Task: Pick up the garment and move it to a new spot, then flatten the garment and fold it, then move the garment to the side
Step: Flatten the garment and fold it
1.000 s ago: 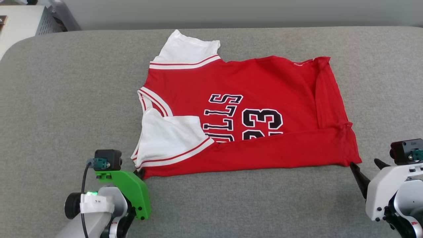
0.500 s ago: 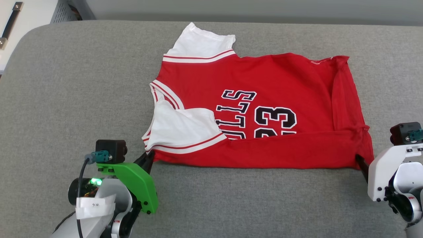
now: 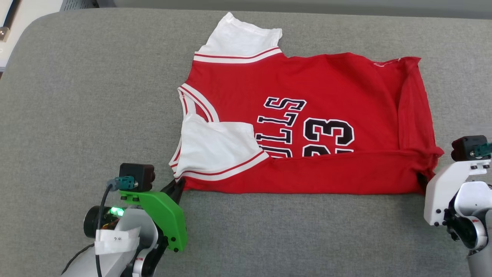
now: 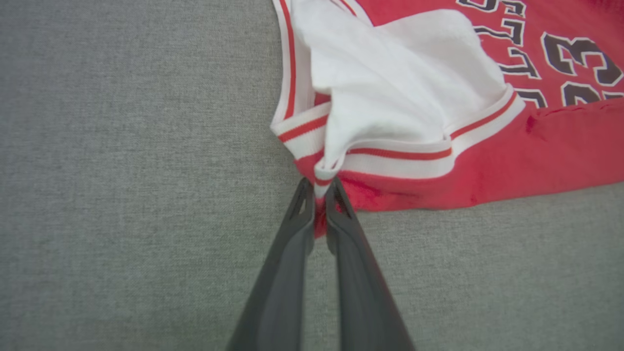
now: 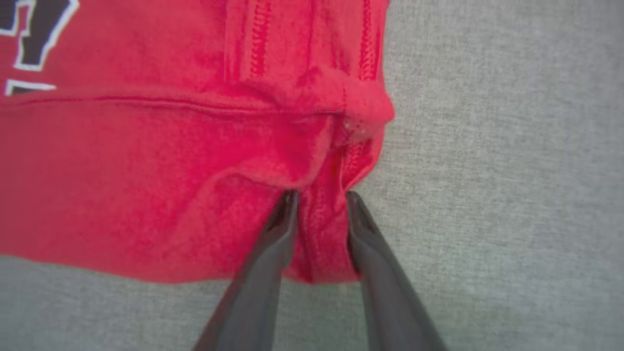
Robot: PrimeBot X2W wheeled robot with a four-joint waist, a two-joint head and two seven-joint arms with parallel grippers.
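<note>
The garment (image 3: 326, 88) lies flat on the grey table, a red jersey with white sleeves and black "23" print, its near long edge folded up over the print. My left gripper (image 3: 177, 188) sits at the near left corner. The left wrist view has this gripper (image 4: 319, 187) shut on the striped sleeve trim and red hem of the garment (image 4: 560, 146). My right gripper (image 3: 421, 179) is at the near right corner. In the right wrist view its jaws (image 5: 319, 197) stand a little apart, with a bunched red corner of the garment (image 5: 122, 170) between them.
The grey padded table (image 3: 77, 96) spreads wide to the left of the shirt and has a rounded far left corner. A white cabinet (image 3: 11, 23) stands beyond that corner.
The head camera has tilted, shifting the whole picture. My right gripper has slid in onto the garment's near right corner and its jaws have narrowed. The left gripper keeps its grip.
</note>
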